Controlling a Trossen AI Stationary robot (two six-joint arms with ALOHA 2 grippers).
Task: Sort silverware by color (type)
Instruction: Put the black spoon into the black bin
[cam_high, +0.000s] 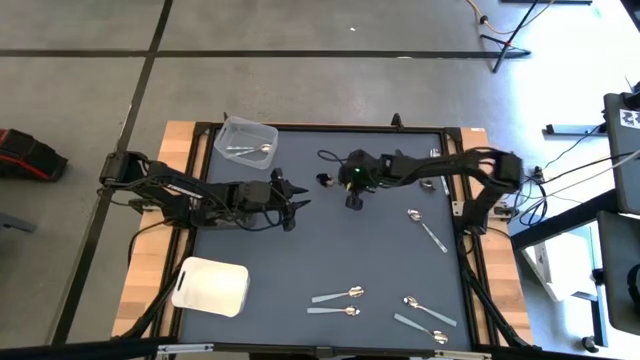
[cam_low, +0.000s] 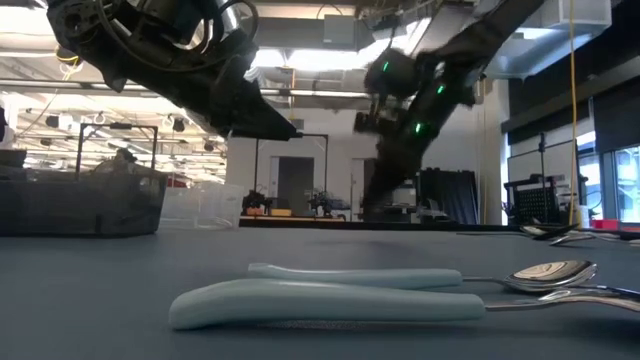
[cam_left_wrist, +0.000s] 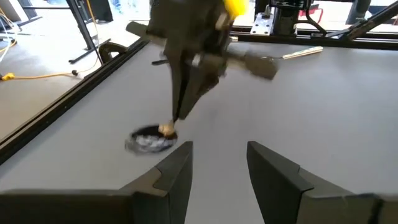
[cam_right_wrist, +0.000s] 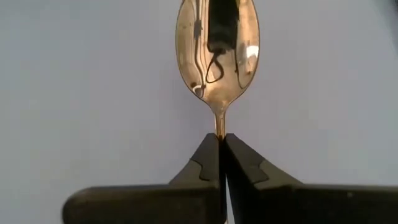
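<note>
Right wrist view: right hand (cam_right_wrist: 221, 140) pinched tight on the thin neck of a shiny spoon (cam_right_wrist: 217, 53), bowl pointing away from the fingers, grey counter (cam_right_wrist: 74, 93) behind it.
Step in hand: one silver spoon gripped near the far middle of the counter — judged to be the pick-up or carry stage of sorting, not yet the drop.
Spoon position: in the left wrist view its bowl sits at or just above the counter surface under the right hand; whether it touches I cannot tell.
Next move: likely a lift and a carry to a container; the clear tub (cam_high: 245, 139) at the far left already holds silver pieces, so it looks the probable home for this one. The grip is on a narrow neck — a slow, level carry would guard against the spoon swinging.
Left hand (cam_high: 298, 207): fingers apart, holding nothing, hovering just left of the right hand and pointed at it.
Remaining silverware: light-handled spoons (cam_high: 338, 296) near the front edge, two more spoons (cam_high: 427, 230) at right.
White tray (cam_high: 211, 286): front left, nothing seen in it.
Progress: early — most pieces still loose on the counter.
</note>
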